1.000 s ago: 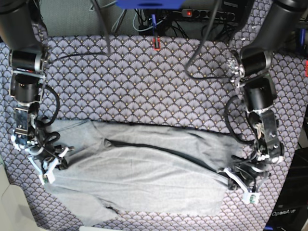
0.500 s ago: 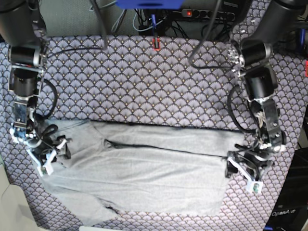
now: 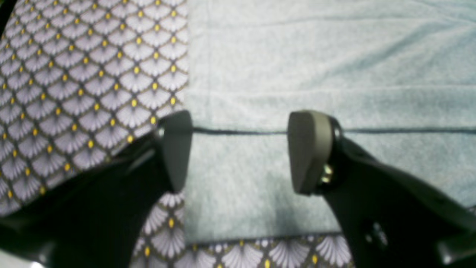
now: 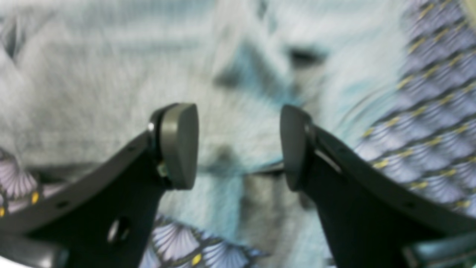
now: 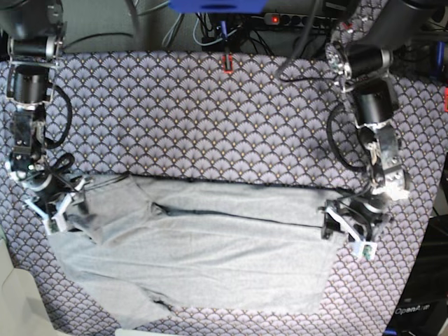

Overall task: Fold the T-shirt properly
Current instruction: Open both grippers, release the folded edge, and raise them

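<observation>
1. The T-shirt (image 5: 203,259) lies spread on the lower half of the table cloth (image 5: 210,119), folded lengthwise, with a dark fold line running across its middle.
2. The left gripper (image 5: 348,234) is at the edge of the shirt on the right side of the base view. In the left wrist view its fingers (image 3: 310,150) stand wide apart, with nothing between them. Below them I see grey fabric, the dark fold line and the shirt's straight edge beside the patterned cloth.
3. The right gripper (image 5: 59,210) is at the opposite end of the shirt, near the sleeve. Its fingers (image 4: 178,143) are also apart and hold nothing.
4. The right wrist view is blurred; it shows wrinkled grey fabric under the gripper.
</observation>
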Motion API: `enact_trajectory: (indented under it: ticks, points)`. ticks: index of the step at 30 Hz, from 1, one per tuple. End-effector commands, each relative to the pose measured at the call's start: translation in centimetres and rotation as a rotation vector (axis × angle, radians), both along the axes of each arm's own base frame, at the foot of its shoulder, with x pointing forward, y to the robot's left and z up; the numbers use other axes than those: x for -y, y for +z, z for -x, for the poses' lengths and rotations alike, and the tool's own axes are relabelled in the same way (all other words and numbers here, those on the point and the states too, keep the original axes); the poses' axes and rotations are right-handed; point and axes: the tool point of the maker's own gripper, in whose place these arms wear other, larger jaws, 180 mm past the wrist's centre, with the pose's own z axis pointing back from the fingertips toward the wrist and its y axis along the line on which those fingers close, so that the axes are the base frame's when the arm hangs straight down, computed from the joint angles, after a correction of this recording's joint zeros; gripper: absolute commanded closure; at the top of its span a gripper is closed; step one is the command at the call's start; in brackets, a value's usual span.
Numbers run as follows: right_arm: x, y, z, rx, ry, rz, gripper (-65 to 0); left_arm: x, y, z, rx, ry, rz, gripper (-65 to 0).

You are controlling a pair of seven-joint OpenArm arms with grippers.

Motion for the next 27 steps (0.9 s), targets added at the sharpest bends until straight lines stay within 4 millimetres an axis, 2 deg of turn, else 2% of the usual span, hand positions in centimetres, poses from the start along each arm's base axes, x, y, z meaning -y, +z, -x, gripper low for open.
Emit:
enact_trajectory:
  ticks: [1,8,13,16,23,27]
  points:
    - [2.3,1.6,-0.2,0.039,-0.041,0.033,-35.2,-0.3,1.6,-0.9,0.05,0.004,0.002,-39.9]
    - [4.1,1.4,0.7,0.021,-0.056,0.066,-35.2,-0.3,1.0,-0.5,0.036,0.003,0.003,-39.9]
    - [5.7,1.6,1.4,0.037,-0.105,0.053,-35.3,0.5,0.1,0.1,0.02,-0.002,0.019,-39.9]
    - [6.1,0.8,2.4,0.021,-0.121,0.048,-35.3,0.6,-0.2,0.3,0.014,-0.002,0.02,-39.9]
    - [6.1,-0.8,4.0,-0.019,-0.123,0.047,-35.2,0.3,-1.1,1.3,-0.006,0.001,0.013,-39.9]
    - [5.8,-1.4,4.7,-0.017,-0.116,0.039,-35.1,-1.0,-1.9,2.2,-0.021,0.045,0.03,-39.9]
